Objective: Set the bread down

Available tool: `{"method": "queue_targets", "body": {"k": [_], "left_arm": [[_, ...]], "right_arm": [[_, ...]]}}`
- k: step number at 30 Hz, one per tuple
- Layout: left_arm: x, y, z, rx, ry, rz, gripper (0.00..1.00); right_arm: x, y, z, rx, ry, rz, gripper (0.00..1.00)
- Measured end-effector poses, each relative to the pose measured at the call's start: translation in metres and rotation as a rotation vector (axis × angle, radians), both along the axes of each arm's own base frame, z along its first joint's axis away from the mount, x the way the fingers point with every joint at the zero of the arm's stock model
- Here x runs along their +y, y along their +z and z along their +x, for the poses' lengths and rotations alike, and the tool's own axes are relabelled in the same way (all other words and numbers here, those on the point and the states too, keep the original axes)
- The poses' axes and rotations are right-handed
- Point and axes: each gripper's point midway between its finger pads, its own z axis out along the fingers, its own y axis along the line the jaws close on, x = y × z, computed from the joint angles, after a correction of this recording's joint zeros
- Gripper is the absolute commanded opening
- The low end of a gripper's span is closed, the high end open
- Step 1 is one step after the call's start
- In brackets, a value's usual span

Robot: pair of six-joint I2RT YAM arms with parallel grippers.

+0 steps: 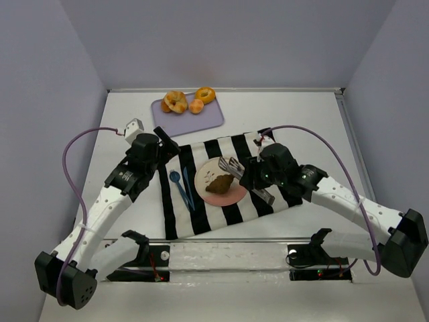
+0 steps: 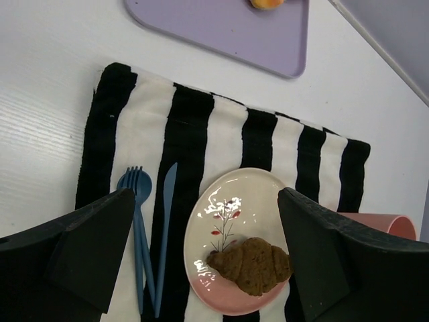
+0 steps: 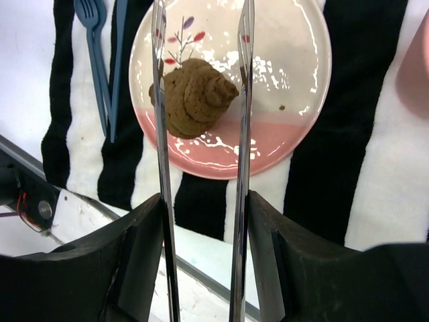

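- Brown bread (image 3: 194, 97) lies on the plate (image 3: 288, 80), between the two blades of the metal tongs (image 3: 161, 100), which we see standing apart.
- Our right gripper (image 3: 204, 201) is clamped on those tongs, one finger against each arm.
- Our left gripper (image 2: 204, 194) hangs over the striped cloth (image 2: 188, 121), jaws wide apart and empty.
- Blue fork (image 2: 137, 221) and knife (image 2: 164, 221) lie at the plate's 9 o'clock, and the purple tray (image 1: 201, 121) is at its 11 o'clock.
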Motion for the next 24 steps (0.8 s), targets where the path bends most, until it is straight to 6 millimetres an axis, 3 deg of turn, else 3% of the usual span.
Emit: {"method": "queue_targets", "body": {"k": [6, 12, 15, 19, 24], "left_arm": [[0.006, 0.008, -0.002, -0.026, 0.015, 0.012, 0.99], [0.011, 0.014, -0.001, -0.041, 0.034, 0.031, 0.99], [0.014, 0.019, 0.0, -0.055, 0.043, 0.041, 0.99], [0.016, 0.025, 0.002, -0.07, 0.05, 0.053, 0.99], [0.021, 0.029, 0.004, -0.082, 0.067, 0.068, 0.99]], "right_arm": [[0.006, 0.028, 0.03, -0.08, -0.032, -0.049, 0.55], [0.044, 0.064, 0.099, -0.197, -0.056, -0.103, 0.55], [0.065, 0.053, 0.131, -0.191, -0.043, -0.127, 0.55], [0.096, 0.028, 0.193, -0.177, -0.028, -0.157, 0.56], [0.111, -0.01, 0.256, -0.15, -0.038, -0.186, 0.62]]}}
